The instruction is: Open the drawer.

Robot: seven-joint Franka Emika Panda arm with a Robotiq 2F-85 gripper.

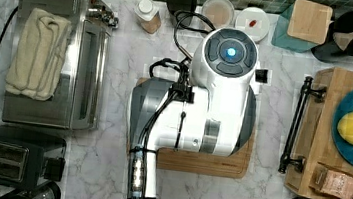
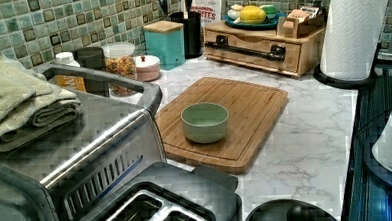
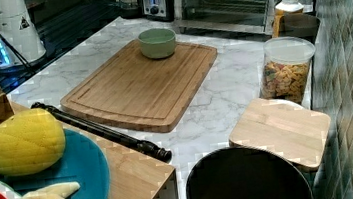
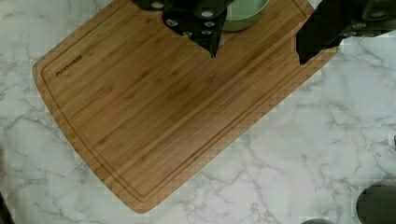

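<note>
Bamboo drawer (image 2: 254, 50) sits shut, well apart from the spread-fingered gripper (image 4: 257, 49) above the cutting board (image 4: 154, 112).

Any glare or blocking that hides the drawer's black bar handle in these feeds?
Left view: the light bamboo drawer and its black bar handle show clear and evenly lit. Top view: the white arm covers the cutting board, not the handle. Right view: the handle is sharp, without glare.
</note>
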